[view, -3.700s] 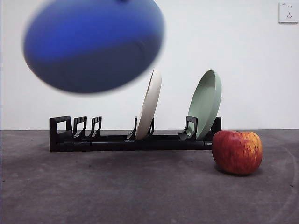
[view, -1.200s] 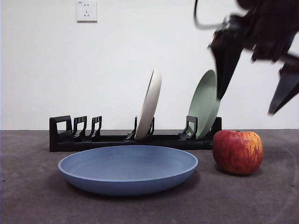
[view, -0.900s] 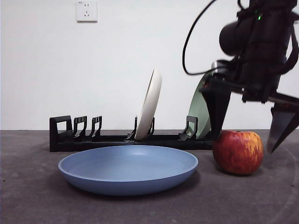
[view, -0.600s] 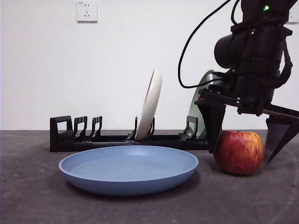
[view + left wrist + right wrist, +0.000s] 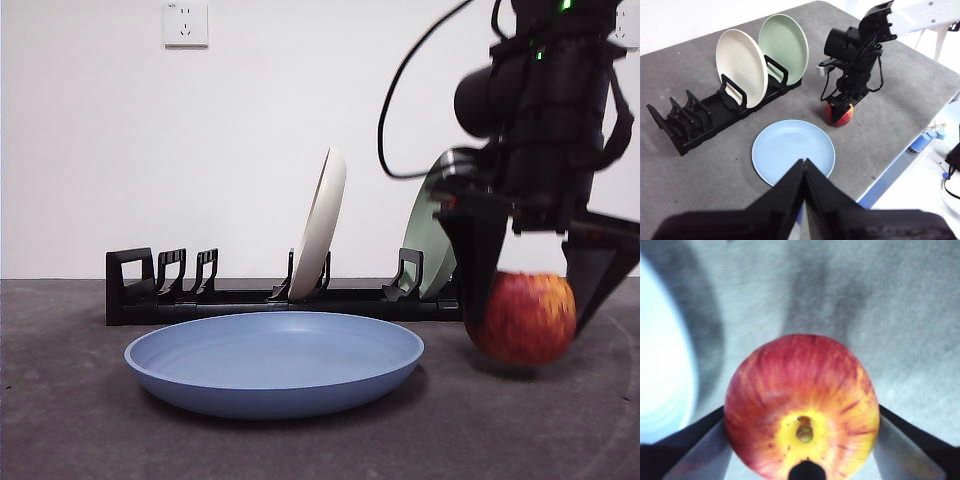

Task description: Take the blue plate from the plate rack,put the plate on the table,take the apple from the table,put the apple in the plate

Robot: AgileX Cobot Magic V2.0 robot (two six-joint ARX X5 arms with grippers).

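The blue plate (image 5: 275, 360) lies flat on the table (image 5: 100, 430) in front of the plate rack (image 5: 200, 300). My right gripper (image 5: 533, 322) is shut on the apple (image 5: 528, 318), one jaw on each side, and holds it just above the table to the right of the plate. In the right wrist view the apple (image 5: 802, 405) fills the space between the jaws and the plate's rim (image 5: 660, 375) shows beside it. My left gripper (image 5: 804, 167) is shut and empty, high above the plate (image 5: 793, 159) and the apple (image 5: 840, 114).
A cream-white plate (image 5: 320, 225) and a pale green plate (image 5: 432, 235) stand upright in the rack, the green one just behind my right arm. The rack's left slots are empty. The table's edge (image 5: 890, 165) runs near the apple's side.
The blue plate went from the air onto the table. My right gripper came down over the apple, shut on it and has raised it slightly.
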